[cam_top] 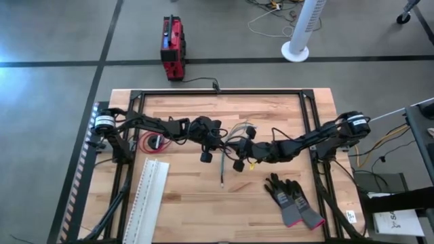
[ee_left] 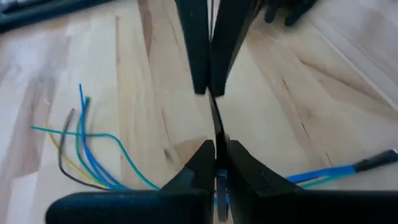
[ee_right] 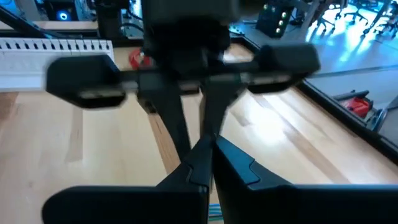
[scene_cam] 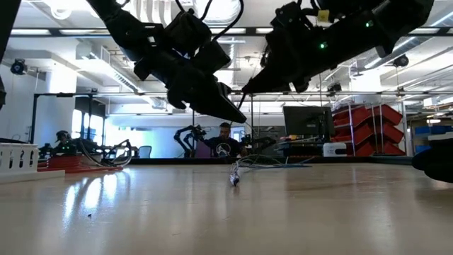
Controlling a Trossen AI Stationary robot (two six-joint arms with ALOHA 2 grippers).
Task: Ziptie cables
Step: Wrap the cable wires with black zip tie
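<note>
My two grippers meet nose to nose over the middle of the table, both above its surface. My left gripper [ee_left: 216,149] and my right gripper [ee_left: 209,90] are each shut on one thin black strip [ee_left: 215,118] that runs between them. Loose thin cables, blue, teal, yellow and black [ee_left: 87,152], lie on the wood under and beside the grippers. In the low view a bundle of them [scene_cam: 236,174] rests on the table below the fingers. A small red and black coil [cam_top: 149,141] lies at the left. My left gripper pinches the black strip's near part [ee_left: 217,163] between its two fingertips, clear of the table. Whether the strip goes round any cable is hidden by the fingers. My right gripper pinches the strip's other part [ee_left: 212,98] between its fingertips, coming from the opposite side. The strip spans the short gap between the two grippers.
A long white slotted strip [cam_top: 152,196] lies near the front left. A pair of black and grey gloves [cam_top: 293,200] lies at the front right. A red box [cam_top: 173,47] stands on the floor beyond the far edge. A black frame [cam_top: 217,91] rims the table.
</note>
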